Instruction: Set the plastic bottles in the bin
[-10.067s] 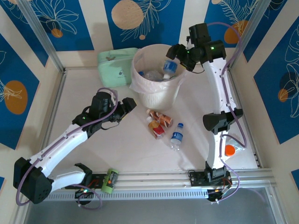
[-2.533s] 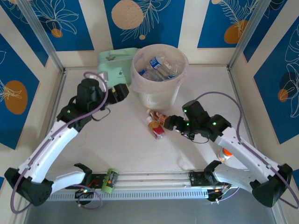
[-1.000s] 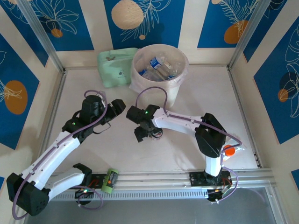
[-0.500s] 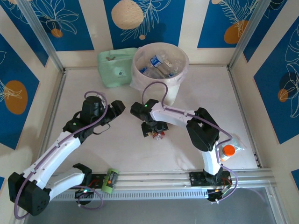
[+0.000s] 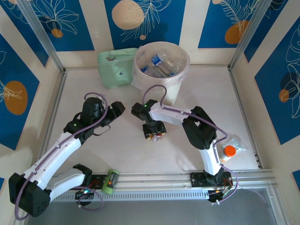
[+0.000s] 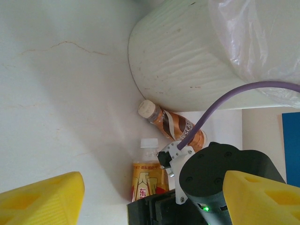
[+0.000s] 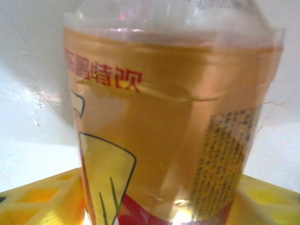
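An orange-labelled plastic bottle [image 7: 164, 122] with a white cap [image 6: 149, 143] lies on the table, and my right gripper [image 7: 157, 206] is closing on it, a yellow finger [image 7: 37, 197] on each side. From above, that gripper [image 5: 154, 134] sits low over the bottle in the middle of the table. A brown-labelled bottle [image 6: 174, 127] lies beside it at the foot of the bin [image 6: 187, 61]. The cream bin [image 5: 172, 92] stands at the back with several bottles [image 5: 158, 63] inside. My left gripper [image 5: 117, 108] hangs open and holds nothing, just left of the right one.
A pale-green pouch [image 5: 115, 68] lies left of the bin. An orange-capped bottle in clear wrap [image 5: 228, 151] rests near the right arm's base. A green item [image 5: 110, 180] sits on the front rail. The right arm's purple cable [image 5: 152, 91] loops by the bin.
My right gripper came far down and across to the middle of the table, settled over the orange-labelled bottle and its jaws narrowed around it. The left arm has moved a little sideways.
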